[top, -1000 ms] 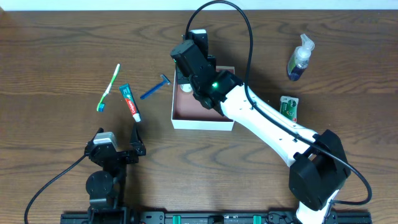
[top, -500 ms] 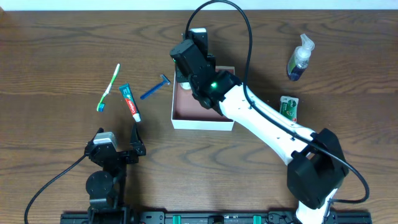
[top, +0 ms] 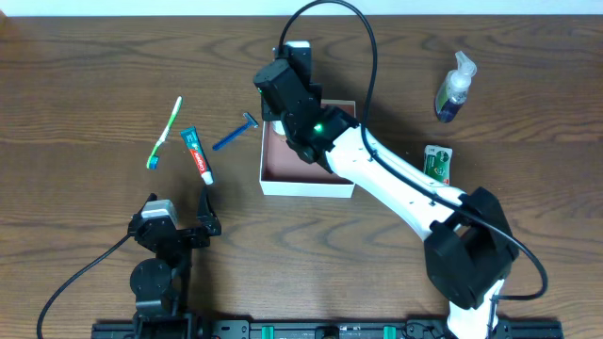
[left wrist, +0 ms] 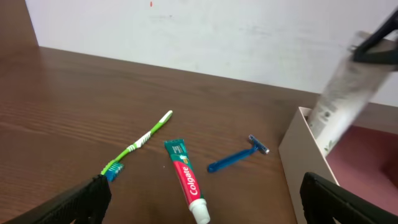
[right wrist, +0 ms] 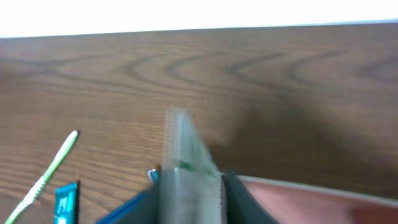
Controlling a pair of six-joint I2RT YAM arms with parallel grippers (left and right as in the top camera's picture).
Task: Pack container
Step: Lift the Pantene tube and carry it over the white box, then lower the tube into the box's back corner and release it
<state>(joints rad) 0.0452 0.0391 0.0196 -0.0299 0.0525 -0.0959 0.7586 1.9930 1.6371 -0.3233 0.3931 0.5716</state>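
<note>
The container (top: 306, 186), a shallow square box with white walls and a pinkish inside, sits mid-table; it also shows in the left wrist view (left wrist: 303, 155) and the right wrist view (right wrist: 311, 202). My right gripper (top: 281, 121) is shut on a pale translucent tube (left wrist: 345, 87), tilted over the box's far-left corner; the tube is blurred between the jaws in the right wrist view (right wrist: 186, 180). My left gripper (top: 179, 211) is open and empty near the front left, low over the table (left wrist: 200, 202).
A green toothbrush (top: 165, 132), a red-and-green toothpaste tube (top: 197, 154) and a blue razor (top: 236, 133) lie left of the box. A soap pump bottle (top: 455, 89) and a green packet (top: 436, 163) lie to its right.
My right gripper has shifted slightly left over the box's far-left corner with the tube. The left arm has not moved.
</note>
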